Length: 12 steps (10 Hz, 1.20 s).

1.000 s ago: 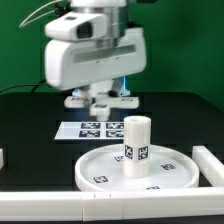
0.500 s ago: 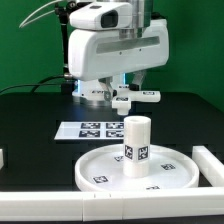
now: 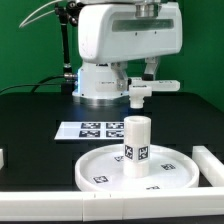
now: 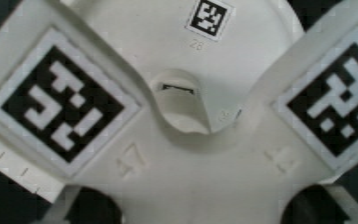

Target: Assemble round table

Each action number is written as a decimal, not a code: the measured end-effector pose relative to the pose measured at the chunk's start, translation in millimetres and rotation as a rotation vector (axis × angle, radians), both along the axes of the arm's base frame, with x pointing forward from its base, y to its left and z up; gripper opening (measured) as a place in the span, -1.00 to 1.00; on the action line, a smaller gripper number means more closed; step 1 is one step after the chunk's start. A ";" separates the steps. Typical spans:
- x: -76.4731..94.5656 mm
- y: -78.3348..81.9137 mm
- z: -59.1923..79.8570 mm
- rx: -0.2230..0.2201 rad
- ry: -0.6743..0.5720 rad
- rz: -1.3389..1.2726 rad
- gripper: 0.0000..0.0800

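The large rimmed round disc [image 3: 100, 172] lies at the front of the black table. The short thick cylinder leg [image 3: 136, 146] stands upright on it, tags facing the camera. My gripper [image 3: 140, 82] is shut on the cross-shaped four-armed piece [image 3: 152, 89] and holds it in the air, behind and above the leg. In the wrist view the cross-shaped piece [image 4: 185, 120] fills the picture with its tags showing, and my gripper [image 4: 211, 208] holds it between dark fingers [image 4: 98, 206] at either side.
The marker board [image 3: 92, 128] lies flat on the table behind the disc. White rail blocks stand at the exterior view's right [image 3: 211, 166], along the front [image 3: 50, 207] and at the left edge [image 3: 3, 157].
The arm has moved toward the exterior view's right and risen, carrying the cross-shaped piece with it. The disc and the leg have not moved.
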State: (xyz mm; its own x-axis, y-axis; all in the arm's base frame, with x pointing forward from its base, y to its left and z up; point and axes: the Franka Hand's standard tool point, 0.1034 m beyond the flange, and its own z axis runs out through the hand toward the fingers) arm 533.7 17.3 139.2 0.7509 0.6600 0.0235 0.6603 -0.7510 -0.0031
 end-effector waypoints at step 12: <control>19.8 0.1 -13.0 0.004 0.011 0.020 0.11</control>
State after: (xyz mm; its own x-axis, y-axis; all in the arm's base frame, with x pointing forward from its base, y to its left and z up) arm 553.5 17.4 126.3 0.7378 0.6748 0.0178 0.6750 -0.7377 -0.0136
